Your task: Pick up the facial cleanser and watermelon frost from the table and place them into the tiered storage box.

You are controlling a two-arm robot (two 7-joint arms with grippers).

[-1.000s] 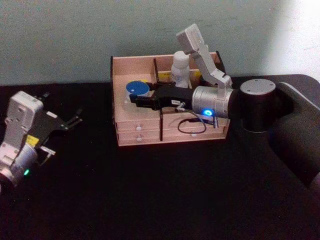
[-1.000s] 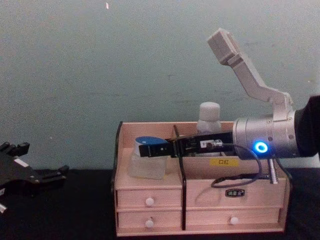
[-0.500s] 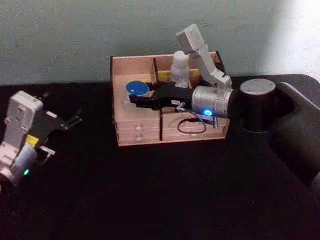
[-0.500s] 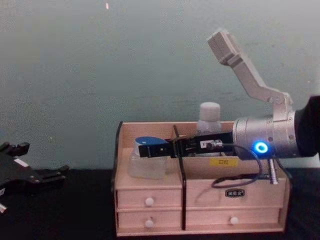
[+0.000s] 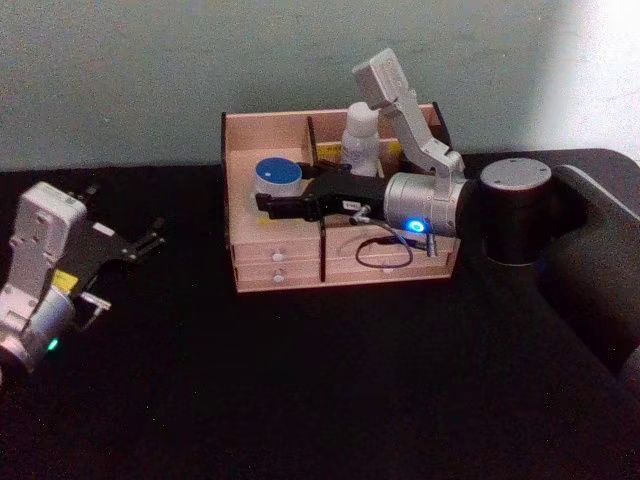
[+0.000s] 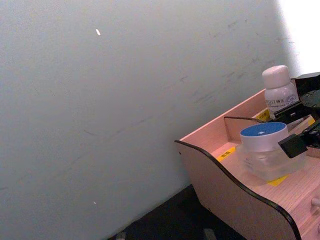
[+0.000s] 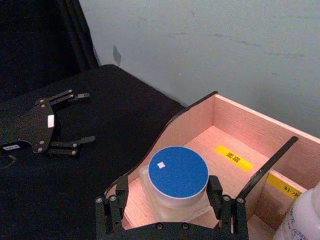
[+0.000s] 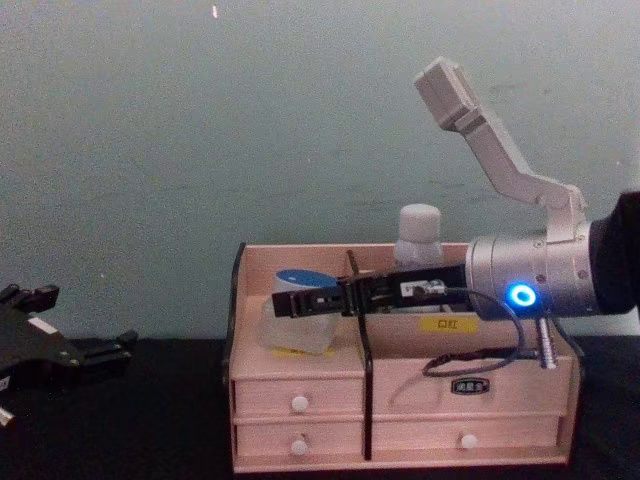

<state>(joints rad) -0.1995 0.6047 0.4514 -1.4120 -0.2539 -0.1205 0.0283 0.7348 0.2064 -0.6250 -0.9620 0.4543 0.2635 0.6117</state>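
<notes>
Tiered storage box [image 5: 285, 270] w/ yellow labels, writing unreadable; blue-lidded jar [image 7: 178, 176] inside.

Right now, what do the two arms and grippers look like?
Right arm: black shell, silver wrist with a glowing blue ring, a looped black cable, a grey angled camera bracket. Right gripper: black, slim fingers. Left arm: silver-grey, green light, yellow label. Left gripper: black, same build.

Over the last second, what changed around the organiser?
The blue-lidded jar went from tilted to upright in the tiered storage box left compartment; the right gripper now brackets it with open fingers. The white bottle and left gripper stayed put.
</notes>
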